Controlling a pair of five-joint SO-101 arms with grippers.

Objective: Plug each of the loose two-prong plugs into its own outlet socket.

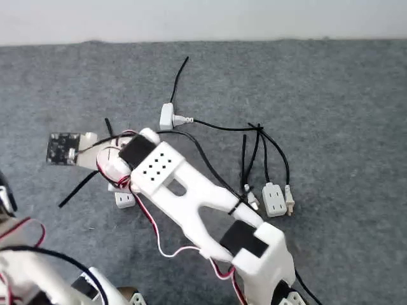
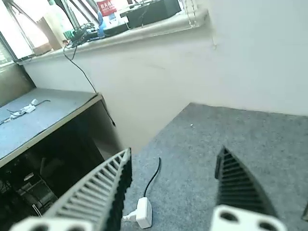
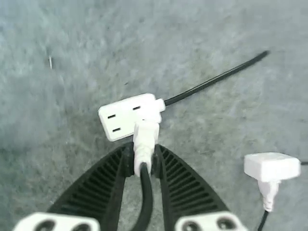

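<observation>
High view first: the whole surface is grey carpet (image 1: 331,95), running up to a plain white wall (image 1: 203,19) at the far edge. The right arm (image 1: 191,197) lies diagonally across the middle, with the first socket (image 1: 125,199) just under its far end. The second socket (image 1: 166,115) sits farther back with a plug touching its side. The third socket (image 1: 273,199) is off to the other side with a plug (image 1: 289,204) just beside it. A small circuit board (image 1: 62,148) is mounted at the arm's tip.

In the left wrist view, the left gripper (image 2: 175,154) is up in the air with its jaws spread wide and nothing between them. Behind it you get the carpet, the white wall, a cluttered window sill (image 2: 120,33) and a grey-topped desk (image 2: 43,110) beside the carpet. The second socket (image 2: 143,212) is down on the carpet.

In the right wrist view, the right gripper (image 3: 143,156) is clamped tight on a white plug (image 3: 145,134). The plug's nose is in the air above the first socket (image 3: 126,117) – not touching it yet. The second socket (image 3: 272,165) lies near it on the carpet.
</observation>
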